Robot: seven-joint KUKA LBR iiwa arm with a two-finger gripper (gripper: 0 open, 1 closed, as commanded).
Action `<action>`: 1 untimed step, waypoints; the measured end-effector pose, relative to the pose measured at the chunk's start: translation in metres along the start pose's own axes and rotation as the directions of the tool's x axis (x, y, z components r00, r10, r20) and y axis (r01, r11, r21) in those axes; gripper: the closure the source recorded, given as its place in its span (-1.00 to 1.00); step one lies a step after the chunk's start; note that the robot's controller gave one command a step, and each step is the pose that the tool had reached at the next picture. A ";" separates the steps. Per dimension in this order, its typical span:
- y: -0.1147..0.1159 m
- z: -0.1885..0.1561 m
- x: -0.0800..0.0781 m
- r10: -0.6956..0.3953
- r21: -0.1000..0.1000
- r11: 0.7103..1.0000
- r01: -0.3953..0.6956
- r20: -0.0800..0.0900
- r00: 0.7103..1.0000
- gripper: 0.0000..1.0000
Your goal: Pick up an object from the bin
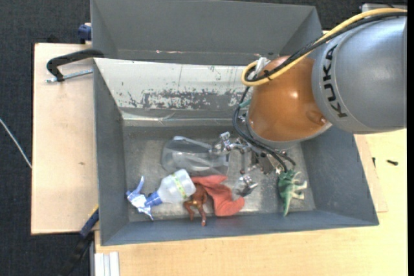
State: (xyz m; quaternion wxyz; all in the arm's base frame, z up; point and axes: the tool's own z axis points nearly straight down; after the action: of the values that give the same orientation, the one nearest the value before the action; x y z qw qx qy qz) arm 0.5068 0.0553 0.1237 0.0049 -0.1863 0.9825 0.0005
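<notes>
Bin floor (137, 153) open at the back left. Front obstructed: clear plastic bottle (176, 187), red cloth (221, 198), brown toy animal (197, 207). Green toy dinosaur (288, 189) occupies front right.

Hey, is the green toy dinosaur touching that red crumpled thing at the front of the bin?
Apart. The camera view shows bare grey bin floor between the green toy dinosaur and the red crumpled thing.

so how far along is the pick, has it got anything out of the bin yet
Done: the gripper is down in the bin, by the red floppy piece, between the clear plastic item and the green toy dinosaur. In hand: nothing visibly lifted; those things lie on the floor. Left: the grasp and the lift out.
</notes>
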 end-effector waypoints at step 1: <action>0.019 0.026 -0.014 -0.167 0.006 0.986 0.166 0.035 0.985 1.00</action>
State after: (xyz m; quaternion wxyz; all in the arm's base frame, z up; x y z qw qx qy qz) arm 0.5134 0.0783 0.0982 0.0227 -0.2677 0.9632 0.0019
